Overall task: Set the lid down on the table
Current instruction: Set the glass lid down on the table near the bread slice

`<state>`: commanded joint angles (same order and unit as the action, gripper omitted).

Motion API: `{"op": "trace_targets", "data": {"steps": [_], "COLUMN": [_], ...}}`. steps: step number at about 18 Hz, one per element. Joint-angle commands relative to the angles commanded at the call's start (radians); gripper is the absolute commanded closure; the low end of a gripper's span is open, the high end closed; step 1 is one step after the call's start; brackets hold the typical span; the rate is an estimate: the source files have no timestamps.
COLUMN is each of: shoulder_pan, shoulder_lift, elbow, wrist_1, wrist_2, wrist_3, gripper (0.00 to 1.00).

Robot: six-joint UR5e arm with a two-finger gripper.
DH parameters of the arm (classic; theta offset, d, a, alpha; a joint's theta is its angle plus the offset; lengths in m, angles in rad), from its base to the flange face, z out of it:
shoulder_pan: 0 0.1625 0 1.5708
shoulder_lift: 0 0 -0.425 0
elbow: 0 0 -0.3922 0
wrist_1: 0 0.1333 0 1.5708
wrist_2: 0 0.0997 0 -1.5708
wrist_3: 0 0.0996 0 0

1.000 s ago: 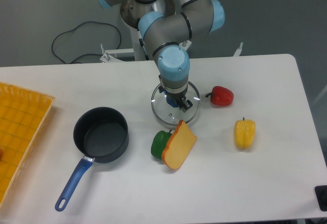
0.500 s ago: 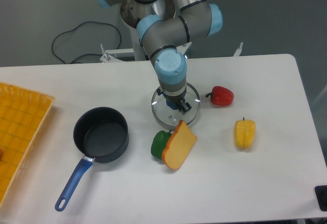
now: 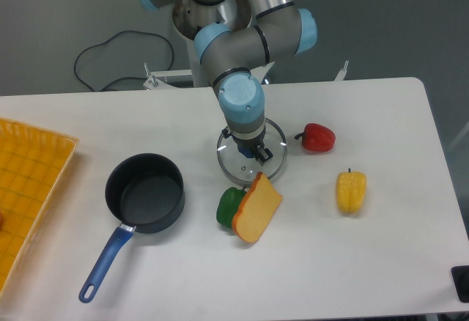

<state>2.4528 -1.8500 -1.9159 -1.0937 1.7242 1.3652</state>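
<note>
A round clear glass lid with a thin metal rim (image 3: 251, 158) is lying flat on the large white tabletop (image 3: 352, 262), near the middle of it and well apart from the dark saucepan with the blue handle (image 3: 143, 196) sitting empty to its left. The lid's blue centre knob is mostly hiding beneath the robot's two-finger gripper (image 3: 248, 148), which is standing directly above the lid's centre, pointing straight down, so the lid is lying straight below the tool rather than off to any side. Being round, the lid is offering no long axis to line up with. Whether the fingers are clamping the knob or spread apart cannot be told, since the wrist is blocking them. Just below the lid, a green pepper (image 3: 228, 207) and an orange wedge of toy cheese (image 3: 257, 208) are resting nearly against its rim; a red pepper (image 3: 317, 138) and a yellow pepper (image 3: 350, 191) are lying to the right. Compared with a second ago, the wrist is sitting in nearly the same place, while the lid is showing no shift.
</note>
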Motion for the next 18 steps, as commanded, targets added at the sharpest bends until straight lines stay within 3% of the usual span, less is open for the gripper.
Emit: {"op": "trace_targets", "data": {"steps": [18], "shoulder_pan": [-0.006], "shoulder_lift": [-0.02], "elbow": [-0.002], "wrist_1": [0.002], "wrist_2": [0.011], "wrist_3": [-0.006], "gripper": [0.35]}}
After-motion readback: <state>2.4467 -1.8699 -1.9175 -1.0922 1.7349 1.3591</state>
